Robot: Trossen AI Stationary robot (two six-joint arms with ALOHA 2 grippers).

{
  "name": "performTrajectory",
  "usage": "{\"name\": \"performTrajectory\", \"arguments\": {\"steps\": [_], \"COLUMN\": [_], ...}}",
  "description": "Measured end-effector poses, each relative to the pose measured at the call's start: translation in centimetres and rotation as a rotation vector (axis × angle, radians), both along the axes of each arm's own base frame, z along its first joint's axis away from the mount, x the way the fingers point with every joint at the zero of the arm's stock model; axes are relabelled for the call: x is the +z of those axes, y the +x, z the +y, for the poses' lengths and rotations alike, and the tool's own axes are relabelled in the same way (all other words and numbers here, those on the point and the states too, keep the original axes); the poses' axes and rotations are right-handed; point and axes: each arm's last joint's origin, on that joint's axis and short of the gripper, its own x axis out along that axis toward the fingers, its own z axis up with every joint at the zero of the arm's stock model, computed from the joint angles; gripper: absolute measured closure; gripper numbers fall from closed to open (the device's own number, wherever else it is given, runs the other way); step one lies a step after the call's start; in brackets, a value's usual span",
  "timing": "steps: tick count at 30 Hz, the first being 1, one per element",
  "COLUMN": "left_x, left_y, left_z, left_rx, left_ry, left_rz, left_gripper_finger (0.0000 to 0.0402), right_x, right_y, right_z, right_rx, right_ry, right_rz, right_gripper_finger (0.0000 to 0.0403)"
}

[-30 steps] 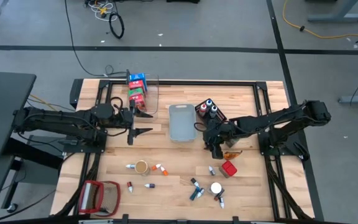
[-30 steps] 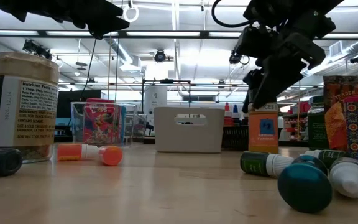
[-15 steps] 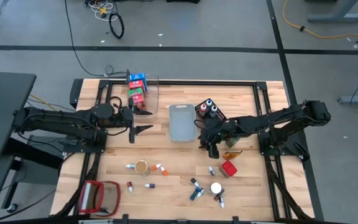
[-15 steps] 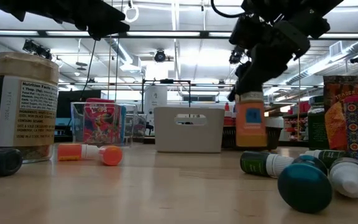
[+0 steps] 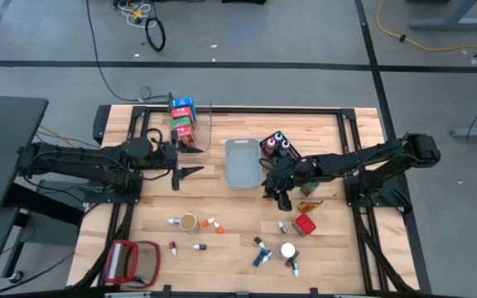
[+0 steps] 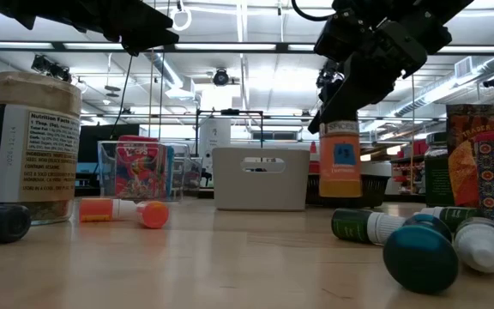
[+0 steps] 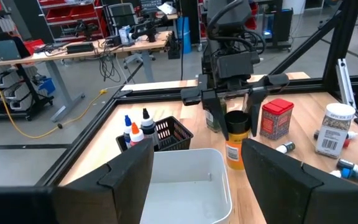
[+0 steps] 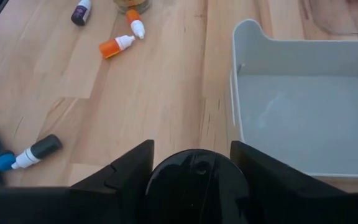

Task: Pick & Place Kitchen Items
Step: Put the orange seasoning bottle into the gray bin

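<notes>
The right pincer (image 6: pixel 340 120) is pinching an orange-labelled, black-lidded cylindrical spice jar (image 6: pixel 340 163) by its lid, holding it upright above the wooden surface (image 5: pixel 230 223), just beside the grey rectangular plastic bin (image 5: pixel 241 162). The left pincer (image 5: pixel 190 161), fingers spread, is hovering near the clear bin (image 5: pixel 190 124).

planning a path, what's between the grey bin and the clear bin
Bare wood, seen from above: nothing lies between the grey rectangular plastic bin and the clear plastic bin.
</notes>
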Motion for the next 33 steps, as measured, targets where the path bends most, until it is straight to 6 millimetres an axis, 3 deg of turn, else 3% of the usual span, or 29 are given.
{"name": "performTrajectory", "arguments": {"steps": [10,18,22,27,33], "left_x": [0.0,0.0,0.0,0.0,0.0], "left_y": [0.0,0.0,0.0,0.0,0.0], "left_z": [0.0,0.0,0.0,0.0,0.0], "left_rx": [0.000,0.000,0.000,0.000,0.000], "left_ry": [0.000,0.000,0.000,0.000,0.000], "left_rz": [0.000,0.000,0.000,0.000,0.000], "left_gripper_finger": [0.0150,0.0150,0.0150,0.0150,0.0150], "right_x": [0.6,6.3,8.0,7.3,3.1], "right_y": [0.6,2.9,3.4,3.8,5.8], "right_z": [-0.1,-0.3,-2.0,-5.6,-8.6], "right_rx": [-0.073,0.001,-0.034,-0.149,-0.180], "right_ry": [0.013,-0.088,-0.211,-0.233,-0.234], "right_rz": [-0.081,-0.263,-0.329,-0.303,-0.211], "right_gripper_finger": [0.0200,0.0199,0.0199,0.0197,0.0196]}}
